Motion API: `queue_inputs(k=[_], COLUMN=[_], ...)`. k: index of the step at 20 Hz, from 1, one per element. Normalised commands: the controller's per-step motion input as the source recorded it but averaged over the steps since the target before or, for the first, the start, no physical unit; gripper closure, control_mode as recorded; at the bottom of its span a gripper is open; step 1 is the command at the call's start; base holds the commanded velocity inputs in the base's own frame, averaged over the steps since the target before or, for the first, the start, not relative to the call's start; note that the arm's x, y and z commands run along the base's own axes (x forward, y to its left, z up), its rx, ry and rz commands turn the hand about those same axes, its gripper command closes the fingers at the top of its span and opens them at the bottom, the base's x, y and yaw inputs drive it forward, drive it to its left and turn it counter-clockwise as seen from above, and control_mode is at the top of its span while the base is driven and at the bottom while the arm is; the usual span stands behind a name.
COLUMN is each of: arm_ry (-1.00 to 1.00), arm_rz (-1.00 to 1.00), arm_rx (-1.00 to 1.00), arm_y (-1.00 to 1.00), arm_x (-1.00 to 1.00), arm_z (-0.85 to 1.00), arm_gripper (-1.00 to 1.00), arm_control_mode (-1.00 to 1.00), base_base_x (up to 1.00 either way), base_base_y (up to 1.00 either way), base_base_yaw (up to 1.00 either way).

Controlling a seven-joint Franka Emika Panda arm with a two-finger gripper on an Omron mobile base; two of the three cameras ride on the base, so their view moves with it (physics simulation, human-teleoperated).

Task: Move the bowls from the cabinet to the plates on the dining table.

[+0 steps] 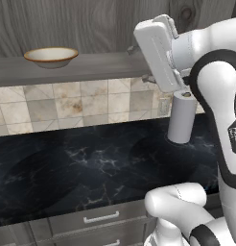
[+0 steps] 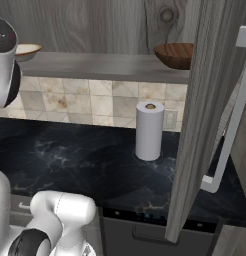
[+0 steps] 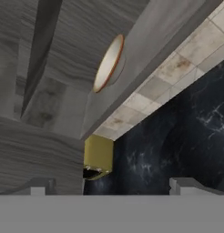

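- The cream bowl is seated upright on the cabinet shelf, toward its left end; it is also seen at the left edge of the right base view.
- The wood bowl is seated on the same shelf, toward the right end, partly hidden behind the open cabinet door.
- The two bowls are kept well apart.
- The gripper is held clear of both bowls; its fingertips are spread wide with nothing between them.
- In the hand view, the cream bowl only looks sideways because the camera is rolled; it is upright, ahead of the fingers.
- A paper towel roll is stood upright on the black counter below the shelf.
- A yellow box is visible at the counter's far end.
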Motion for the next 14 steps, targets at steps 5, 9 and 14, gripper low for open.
queue_inputs(k=[5,9,14], arm_ry=[-0.04,0.02,0.01], arm_rz=[0.05,0.01,0.03], arm_rx=[-0.03,0.00,0.00], arm_y=[0.00,0.05,0.14], arm_x=[0.55,0.58,0.48], arm_z=[0.01,0.02,0.00], arm_gripper=[-1.00,-1.00,-1.00], arm_control_mode=[-1.00,-1.00,-1.00], base_base_x=[0.00,0.00,0.00], base_base_y=[0.00,0.00,0.00], base_base_yaw=[0.00,0.00,0.00])
